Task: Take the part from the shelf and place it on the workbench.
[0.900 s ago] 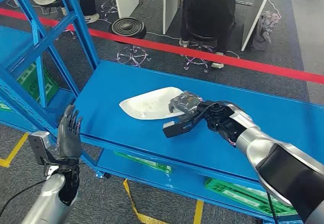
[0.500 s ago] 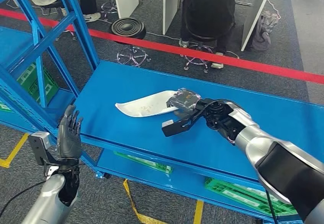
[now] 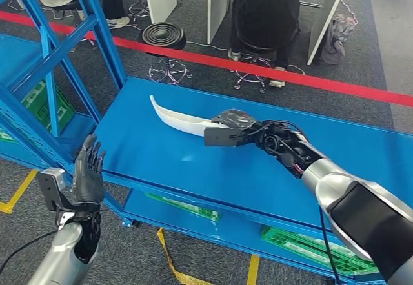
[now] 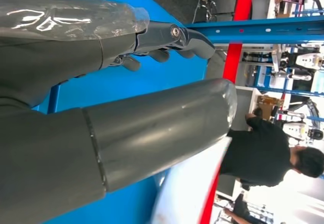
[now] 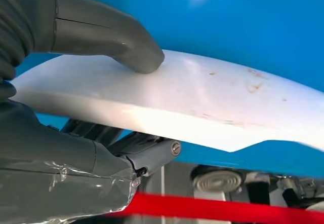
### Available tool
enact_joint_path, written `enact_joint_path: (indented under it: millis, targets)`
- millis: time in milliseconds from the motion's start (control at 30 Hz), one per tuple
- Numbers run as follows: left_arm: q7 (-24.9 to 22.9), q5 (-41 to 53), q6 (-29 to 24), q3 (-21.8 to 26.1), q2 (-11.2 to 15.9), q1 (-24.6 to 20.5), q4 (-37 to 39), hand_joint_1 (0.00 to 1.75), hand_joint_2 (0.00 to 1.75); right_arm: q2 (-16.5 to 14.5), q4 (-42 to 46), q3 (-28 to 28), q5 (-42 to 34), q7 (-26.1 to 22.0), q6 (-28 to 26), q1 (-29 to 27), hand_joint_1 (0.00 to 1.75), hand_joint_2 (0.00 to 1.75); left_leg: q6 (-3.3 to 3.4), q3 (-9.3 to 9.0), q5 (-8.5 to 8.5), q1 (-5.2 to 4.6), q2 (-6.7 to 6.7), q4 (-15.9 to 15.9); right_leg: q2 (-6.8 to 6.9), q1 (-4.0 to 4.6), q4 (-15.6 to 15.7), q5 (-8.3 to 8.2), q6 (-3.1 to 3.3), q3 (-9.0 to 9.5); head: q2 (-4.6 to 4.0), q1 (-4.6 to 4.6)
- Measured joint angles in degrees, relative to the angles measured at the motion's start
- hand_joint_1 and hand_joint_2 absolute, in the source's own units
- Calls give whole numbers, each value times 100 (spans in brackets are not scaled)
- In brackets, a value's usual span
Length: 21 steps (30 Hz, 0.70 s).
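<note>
The part is a white curved shell (image 3: 179, 119), seen edge-on above the blue workbench (image 3: 146, 162). My right hand (image 3: 233, 129) grips its near end. In the right wrist view the thumb (image 5: 114, 36) presses on the part's white face (image 5: 214, 107) while darker fingers (image 5: 149, 153) lie under it. My left hand (image 3: 88, 172) is raised at the workbench's near left corner, fingers spread, holding nothing. Its thumb (image 4: 153, 127) and fingers (image 4: 168, 36) are apart in the left wrist view.
The blue shelf frame (image 3: 53, 53) stands on the left with a green crate (image 3: 46, 104) inside. Green crates (image 3: 312, 246) lie on the lower deck. Beyond a red barrier tape (image 3: 292, 77) are a black stool (image 3: 163, 37), desks and a seated person (image 3: 268, 14).
My right hand has turned at the wrist, tipping the white part from lying flat to edge-on and lifting its far tip. The left hand has stayed still.
</note>
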<state>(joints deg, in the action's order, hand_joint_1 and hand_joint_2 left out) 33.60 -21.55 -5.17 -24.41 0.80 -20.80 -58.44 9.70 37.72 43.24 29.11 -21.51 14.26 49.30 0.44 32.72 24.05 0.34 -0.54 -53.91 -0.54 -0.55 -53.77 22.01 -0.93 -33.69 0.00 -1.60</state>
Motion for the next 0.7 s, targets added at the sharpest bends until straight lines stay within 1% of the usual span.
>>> enact_joint_path:
  millis: [100,200,267,333,500,600,700]
  targets:
    - [-1,16,-12,0,1,14,-1,0,0,-2,402,-323,-1080,268,77,-226,175,175,0,0,0,1,-1,0,1,1,0,1,0,0,0,3]
    - [16,41,-18,0,0,14,2,0,0,-13,989,-667,-2441,594,-132,-616,175,175,-2,0,1,3,-4,1,5,3,0,5,0,0,0,2]
    - [45,60,-19,0,-3,10,4,0,87,-21,1433,-848,-2994,757,-321,-888,175,175,-4,0,3,3,-4,1,7,3,-1,7,3,-1,0,1]
    - [72,77,-27,0,-6,3,6,0,175,-26,1832,-995,-3215,821,-445,-1109,175,175,-6,0,4,3,-3,1,6,3,-1,9,5,-3,0,5]
    - [177,194,-147,0,-25,-20,19,0,175,-62,2702,-1302,-3628,754,-939,-1558,175,175,-7,0,6,3,-4,1,6,3,-1,12,6,-3,0,4]
    - [277,264,-244,0,-51,-42,34,0,175,-105,3244,-1375,-3581,768,-1197,-1857,175,175,-15,0,11,3,-3,2,5,3,-1,13,7,-3,0,1]
    - [327,291,-308,0,-75,-56,58,0,175,-146,3743,-1412,-3483,783,-1322,-2101,175,175,-19,0,14,3,-1,2,0,3,-1,15,8,-6,0,-2]
